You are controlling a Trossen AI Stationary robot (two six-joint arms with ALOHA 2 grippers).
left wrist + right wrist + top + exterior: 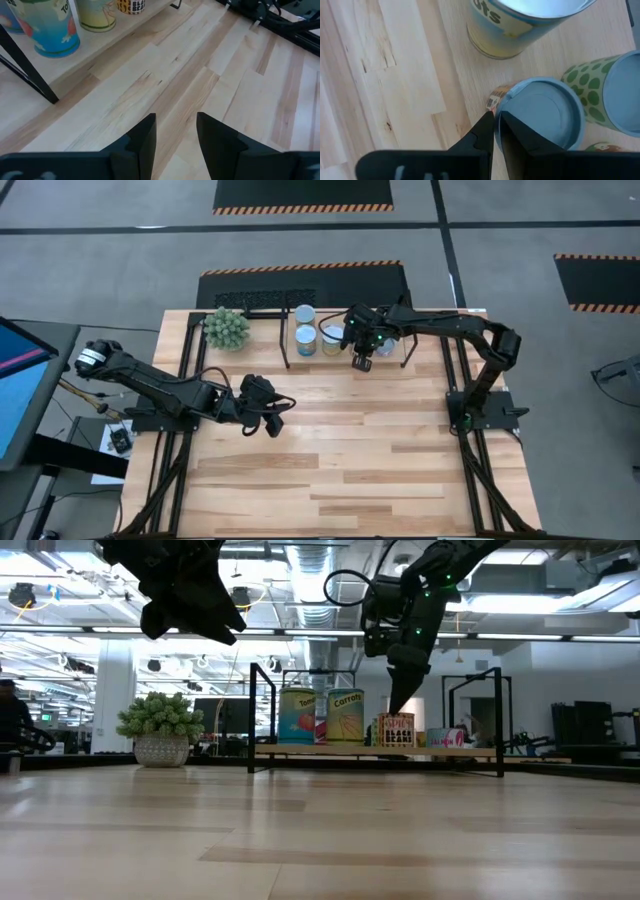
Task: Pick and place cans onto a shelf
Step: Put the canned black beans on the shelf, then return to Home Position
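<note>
The shelf (pixel 300 750) stands at the table's far edge, and several cans stand upright on its board. In the low view these are a blue can (pixel 297 717), a yellow-green can (pixel 346 717), a small brown-labelled can (pixel 397 729) and a pink can (pixel 445 737). My right gripper (pixel 398 708) points down with its fingers shut, right over the small can's near rim (pixel 506 95). My left gripper (pixel 270 418) is open and empty above the table's left middle, in front of the shelf. My right gripper's shut fingertips (pixel 487 125) stand from above at the near edge of the small can's top (pixel 540 112). I cannot tell whether they touch it. The can stands upright on the shelf board.
A green spiky ball plant (pixel 227 328) in a pot stands left of the shelf. A green-dotted can (pixel 610 95) and a yellow-and-blue can (pixel 520 25) stand close to the small can. Bare wood table (pixel 350 450) lies in front of the shelf.
</note>
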